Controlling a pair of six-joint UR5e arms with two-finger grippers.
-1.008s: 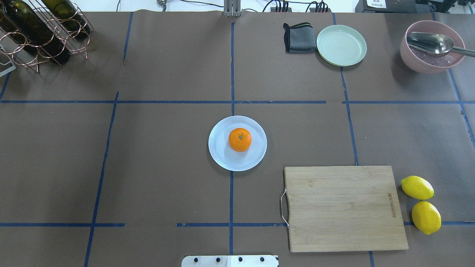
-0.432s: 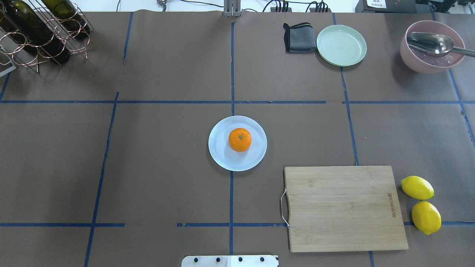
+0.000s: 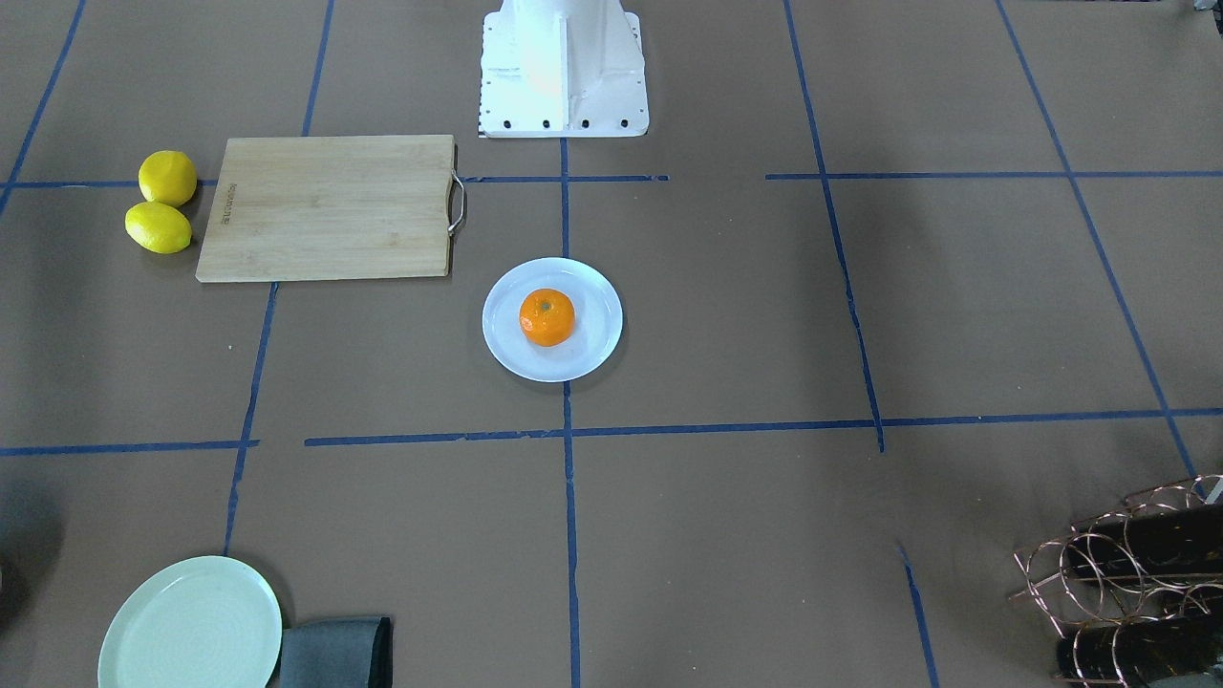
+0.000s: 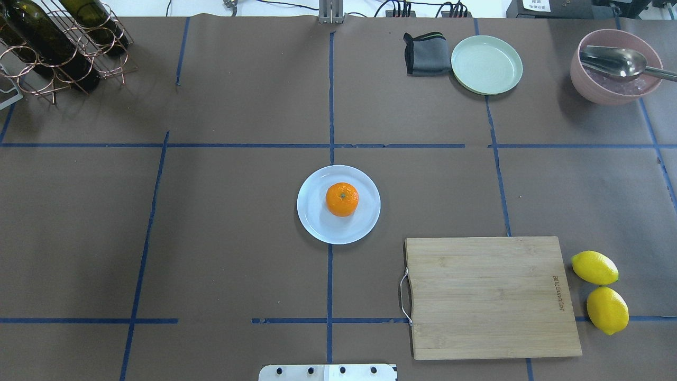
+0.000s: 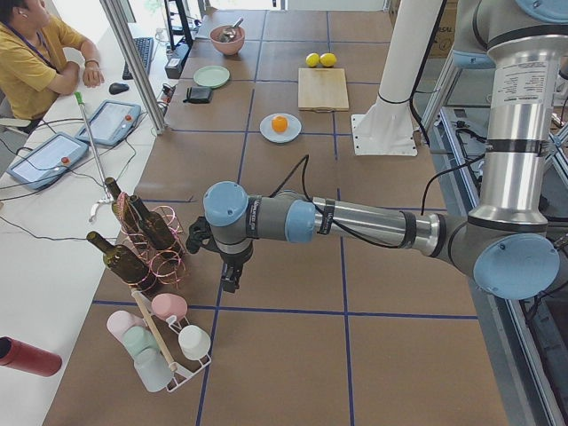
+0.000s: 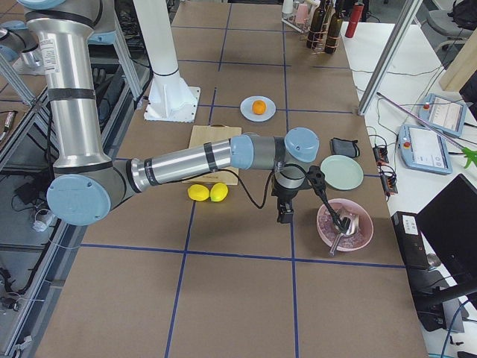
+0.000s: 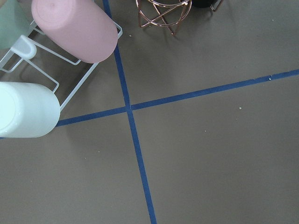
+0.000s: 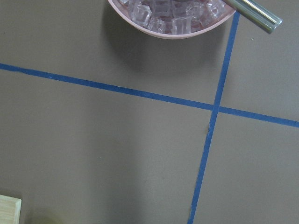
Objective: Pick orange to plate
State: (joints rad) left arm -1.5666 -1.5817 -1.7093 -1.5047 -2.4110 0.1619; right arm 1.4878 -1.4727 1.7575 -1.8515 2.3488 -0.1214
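The orange (image 4: 341, 199) rests stem-up in the middle of the pale blue-white plate (image 4: 316, 223) at the table's centre, also seen as the orange (image 3: 547, 317) on the plate (image 3: 594, 352) in the front-facing view. Nothing touches either one. My left gripper (image 5: 231, 280) hangs far off at the table's left end beside the bottle rack. My right gripper (image 6: 285, 216) hangs at the right end next to the pink bowl. Both show only in the side views, so I cannot tell if they are open or shut.
A wooden cutting board (image 4: 489, 296) lies right of the plate, with two lemons (image 4: 600, 291) beyond it. A pale green plate (image 4: 486, 64), grey cloth (image 4: 426, 54) and a pink bowl (image 4: 616, 66) with ice and a spoon sit at the back right. A copper bottle rack (image 4: 58, 47) stands back left.
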